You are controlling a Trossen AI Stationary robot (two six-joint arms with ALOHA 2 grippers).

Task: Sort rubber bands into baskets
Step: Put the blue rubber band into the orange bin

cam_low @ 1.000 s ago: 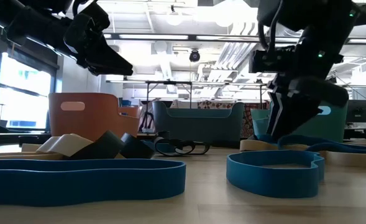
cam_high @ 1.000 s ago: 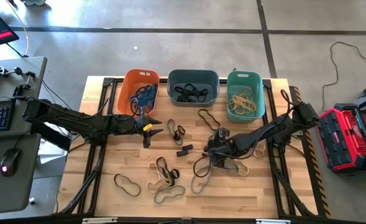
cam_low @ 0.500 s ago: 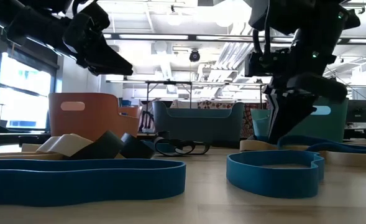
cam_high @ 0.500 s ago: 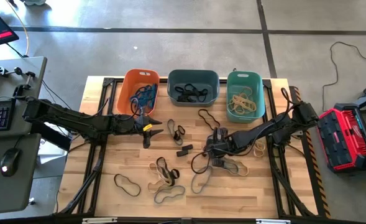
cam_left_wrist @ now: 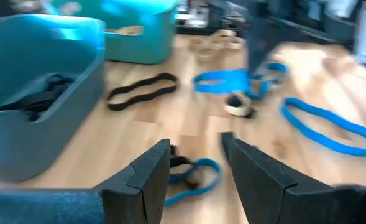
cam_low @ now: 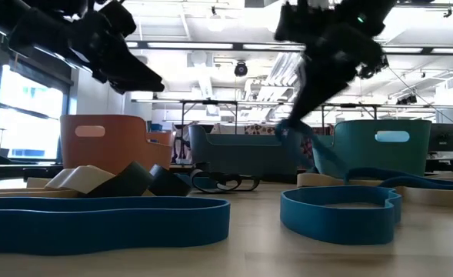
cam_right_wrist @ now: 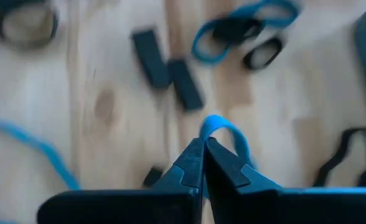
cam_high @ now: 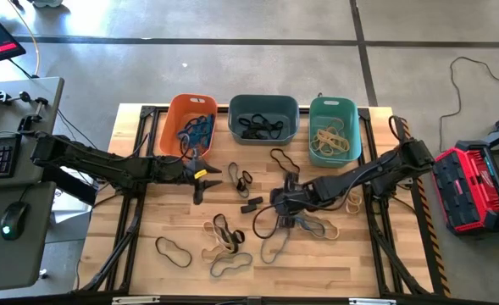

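Wooden slat table (cam_high: 147, 271) on a concrete floor, three baskets along your far edge: orange basket (cam_high: 174, 120) for blue bands, slate basket (cam_high: 263, 103) for dark, teal basket (cam_high: 332, 108) for tan. All three already hold some. Loose rubber bands lie scattered mid-table: dark loop (cam_high: 173, 251), tan-and-dark tangle (cam_high: 224, 235), a blue one (cam_high: 274, 246) near centre.

Left gripper (cam_high: 205, 178) hangs just in front of the orange basket, fingers spread, nothing between them. It waits.

Right gripper (cam_high: 280, 201) sits mid-table, pinched tight on a blue band (cam_right_wrist: 223, 132); the wrist view shows the loop arching up from the closed tips. Low view has that band (cam_low: 299, 140) dangling off the surface.

You're at the lift-and-carry step, by my read. Next, swing it across to the orange basket, clearing the left arm parked there, and release over the tub. Watch the trailing loop for snags.
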